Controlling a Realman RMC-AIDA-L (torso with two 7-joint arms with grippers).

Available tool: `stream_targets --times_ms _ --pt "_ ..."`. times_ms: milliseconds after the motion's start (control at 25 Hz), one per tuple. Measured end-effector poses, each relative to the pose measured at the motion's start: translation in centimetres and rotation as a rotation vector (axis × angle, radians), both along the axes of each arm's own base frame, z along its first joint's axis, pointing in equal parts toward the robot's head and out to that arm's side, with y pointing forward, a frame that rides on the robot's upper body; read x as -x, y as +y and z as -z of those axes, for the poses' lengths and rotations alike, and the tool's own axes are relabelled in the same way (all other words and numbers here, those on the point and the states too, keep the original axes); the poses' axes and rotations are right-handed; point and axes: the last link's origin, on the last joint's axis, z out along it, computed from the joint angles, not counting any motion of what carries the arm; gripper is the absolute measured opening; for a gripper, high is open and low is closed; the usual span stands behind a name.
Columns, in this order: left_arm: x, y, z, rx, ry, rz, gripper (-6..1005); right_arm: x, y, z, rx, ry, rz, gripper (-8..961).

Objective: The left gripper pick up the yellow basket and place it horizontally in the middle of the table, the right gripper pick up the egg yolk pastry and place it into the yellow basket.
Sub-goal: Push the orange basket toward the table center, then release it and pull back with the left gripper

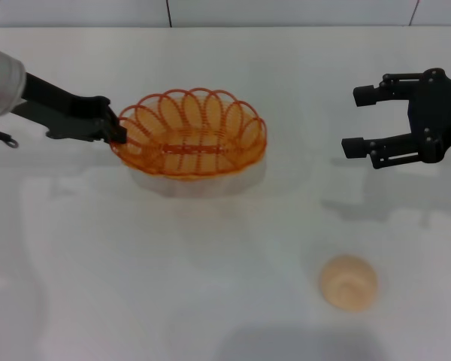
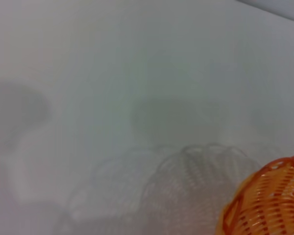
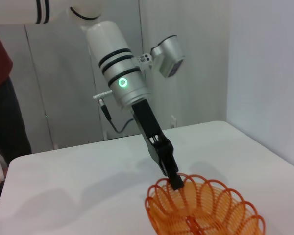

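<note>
Left gripper (image 1: 119, 132) is clamped on the left end of the orange basket (image 1: 189, 134), fingers pinching the looped rim; right wrist view shows the same nip at the rim (image 3: 175, 182). Basket sits roughly mid-table (image 1: 98, 286) w/ its long axis running left-right, i.e. already horizontal. Looks lifted or only just touching down: a pale shadow shows under it in head view, and left wrist view shows the basket's edge (image 2: 267, 200) apart from its shadow. Can't tell for sure if it rests on the surface.

Right gripper (image 1: 353, 120) hangs w/ jaws wide apart, holding nothing, well to the right of the basket at about the same depth. Egg yolk pastry (image 1: 348, 281) lies nearer the robot, on the right half of the table, almost directly toward the robot from the right gripper and well apart from the basket.

Key relation: pastry is on the right arm's side, so right arm is much the nearer; it'd need to come back toward the robot and down. From pastry, basket lies away from the robot and to the left.
</note>
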Motion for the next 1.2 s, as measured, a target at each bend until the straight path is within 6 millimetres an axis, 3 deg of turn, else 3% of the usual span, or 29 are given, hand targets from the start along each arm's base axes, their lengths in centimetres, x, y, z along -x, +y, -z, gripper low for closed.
stream_targets --times_ms 520,1200 --pt "0.0 -0.4 2.8 0.011 -0.035 -0.038 71 0.2 -0.4 -0.1 0.018 -0.005 -0.018 816" --pt "0.0 -0.2 3.7 0.008 -0.03 -0.031 71 0.3 -0.4 0.0 0.023 -0.005 -0.024 817"
